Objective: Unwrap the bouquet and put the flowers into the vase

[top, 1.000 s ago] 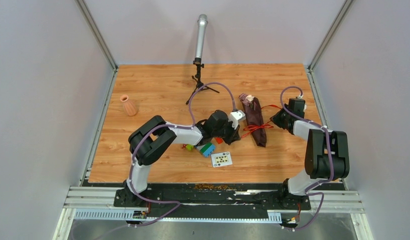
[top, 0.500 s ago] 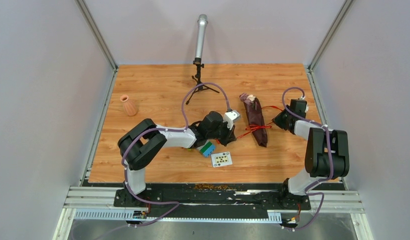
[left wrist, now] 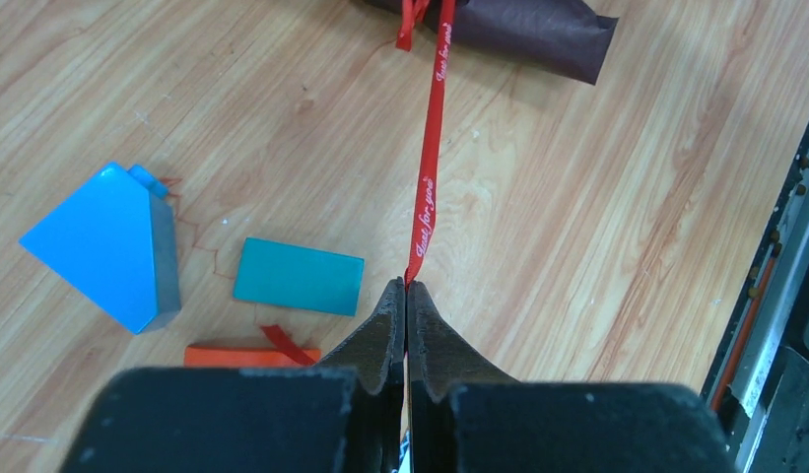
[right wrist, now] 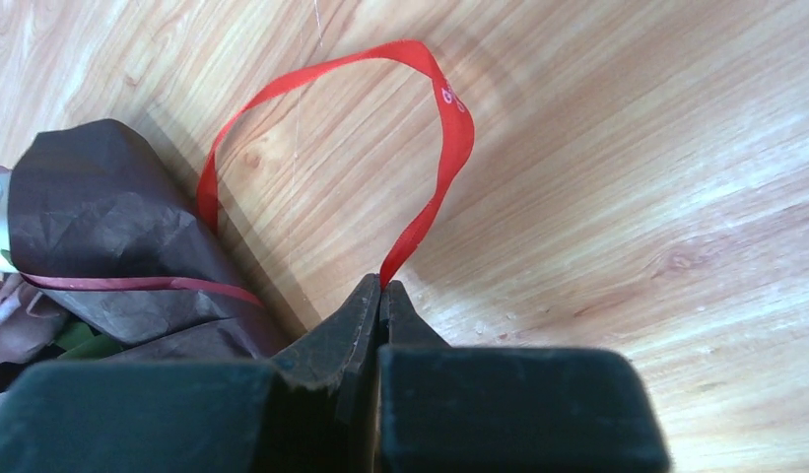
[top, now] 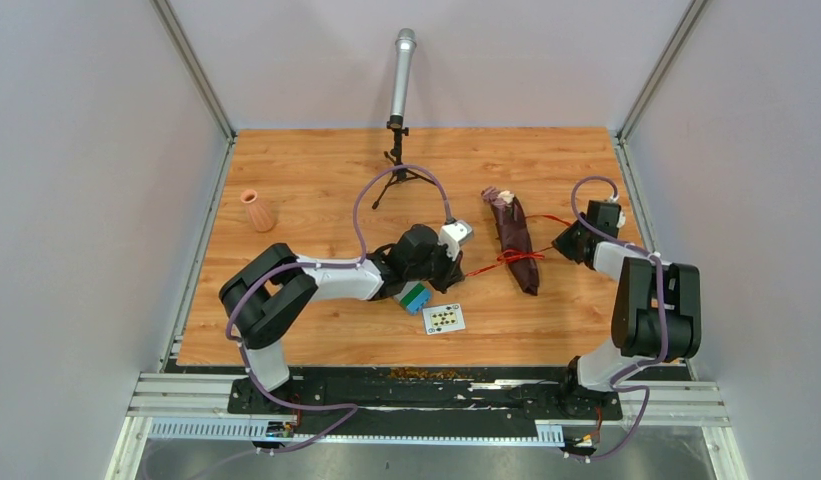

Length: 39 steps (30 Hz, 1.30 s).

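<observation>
My left gripper (left wrist: 407,292) and right gripper (right wrist: 381,288) are each pinched tight on an end of the thin, slippery red ribbon (left wrist: 429,158), the best place to pull, though the light, soft paper bouquet (top: 516,245) lying between them, right of centre, may slide.

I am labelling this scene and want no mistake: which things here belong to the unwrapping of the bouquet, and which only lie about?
Belong to the job:
- bouquet
- red ribbon, pinched by the shut left pincer and the shut right pincer
- vase

Only lying about:
- toy blocks
- printed card
- microphone on its tripod
</observation>
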Available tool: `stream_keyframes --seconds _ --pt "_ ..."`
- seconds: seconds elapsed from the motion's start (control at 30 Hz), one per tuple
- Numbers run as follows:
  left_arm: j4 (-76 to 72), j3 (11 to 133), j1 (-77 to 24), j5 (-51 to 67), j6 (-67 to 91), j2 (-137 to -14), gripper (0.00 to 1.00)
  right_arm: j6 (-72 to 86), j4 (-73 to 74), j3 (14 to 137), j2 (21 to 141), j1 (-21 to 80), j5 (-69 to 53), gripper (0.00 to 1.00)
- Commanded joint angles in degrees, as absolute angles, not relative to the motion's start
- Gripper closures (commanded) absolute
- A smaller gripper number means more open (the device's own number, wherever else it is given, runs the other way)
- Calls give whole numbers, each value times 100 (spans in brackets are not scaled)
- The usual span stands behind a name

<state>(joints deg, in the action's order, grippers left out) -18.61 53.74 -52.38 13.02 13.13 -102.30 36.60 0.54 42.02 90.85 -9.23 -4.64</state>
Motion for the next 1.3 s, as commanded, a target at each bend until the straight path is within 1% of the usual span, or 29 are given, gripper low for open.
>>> stream_keyframes --seconds 0.0,0.87,1.27 --pt "-1785 5252 -5193 1139 1204 -9902 100 3512 -24 4167 8778 -1039 -245 100" --pt "-1864 4942 -4945 1171 1345 -9696 100 3009 760 4035 7831 -1503 833 100" --pt "-1711 4799 -4800 1139 1284 -9439 100 2994 800 3982 7852 -1574 844 100"
